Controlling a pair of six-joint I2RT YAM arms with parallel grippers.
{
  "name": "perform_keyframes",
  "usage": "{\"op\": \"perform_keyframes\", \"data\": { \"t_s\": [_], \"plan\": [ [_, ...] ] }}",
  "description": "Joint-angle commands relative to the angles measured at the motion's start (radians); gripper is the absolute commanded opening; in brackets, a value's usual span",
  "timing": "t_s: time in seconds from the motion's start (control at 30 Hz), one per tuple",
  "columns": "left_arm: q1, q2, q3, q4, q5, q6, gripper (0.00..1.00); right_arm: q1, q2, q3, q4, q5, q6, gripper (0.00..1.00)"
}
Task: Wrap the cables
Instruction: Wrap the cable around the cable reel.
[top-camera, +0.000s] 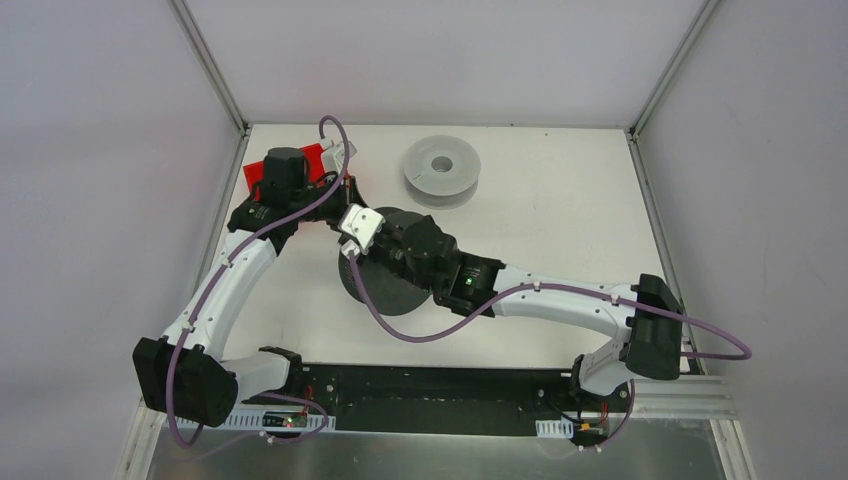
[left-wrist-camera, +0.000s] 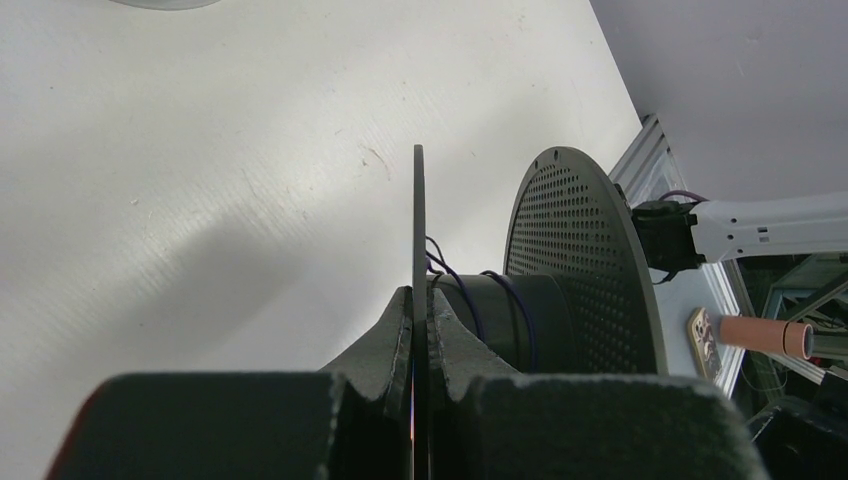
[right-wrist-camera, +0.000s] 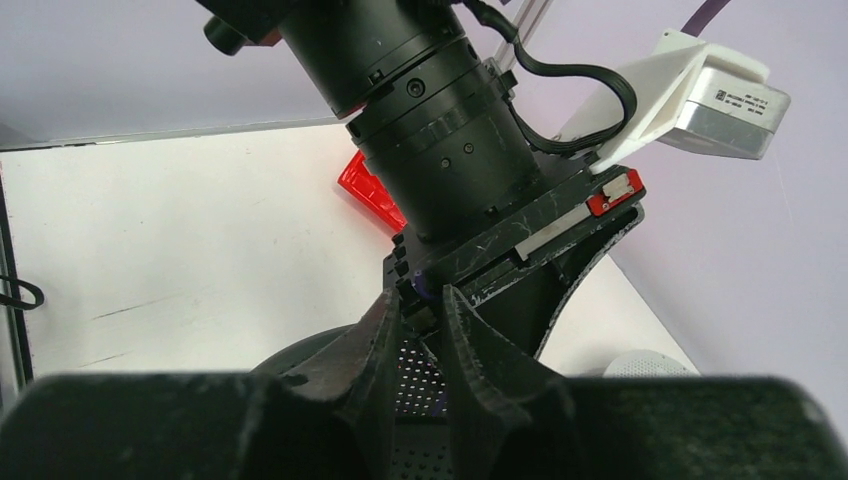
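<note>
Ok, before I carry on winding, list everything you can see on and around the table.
table: one, white, under everything
dark spool: one, black, centre
cable: one, thin, dark, a few turns round the dark spool's hub
grey spool: one, grey, far side, centre
red object: one, red, far left corner, partly covered
peach cylinder: one, peach, past the table's edge, seen from the left wrist
left arm, right arm: two, white and black, purple leads along them
left hand: black, shut on the dark spool's thin flange
right hand: black, close against the left arm's end; grip unclear
</note>
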Motion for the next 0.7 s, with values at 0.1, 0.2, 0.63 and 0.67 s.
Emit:
{"op": "perform_keyframes", "data": {
  "t_s": [0.1, 0.2, 0.63, 0.67],
  "plan": [
    [-0.013, -0.027, 0.031, -0.006, 0.043, -0.007, 0.0, -0.004, -0.054, 0.016, 0.083, 0.012, 0.034, 0.26],
    [-0.013, -0.024, 0.03, -0.008, 0.043, -0.004, 0.0, -0.004, -0.061, 0.013, 0.091, 0.002, 0.045, 0.27],
    [-0.013, -0.017, 0.034, -0.013, 0.045, 0.001, 0.0, -0.001, -0.031, 0.039, 0.081, -0.022, 0.04, 0.23],
    [-0.013, -0.019, 0.033, -0.014, 0.044, 0.002, 0.0, -0.001, -0.028, 0.042, 0.078, -0.018, 0.039, 0.2]
  ]
}}
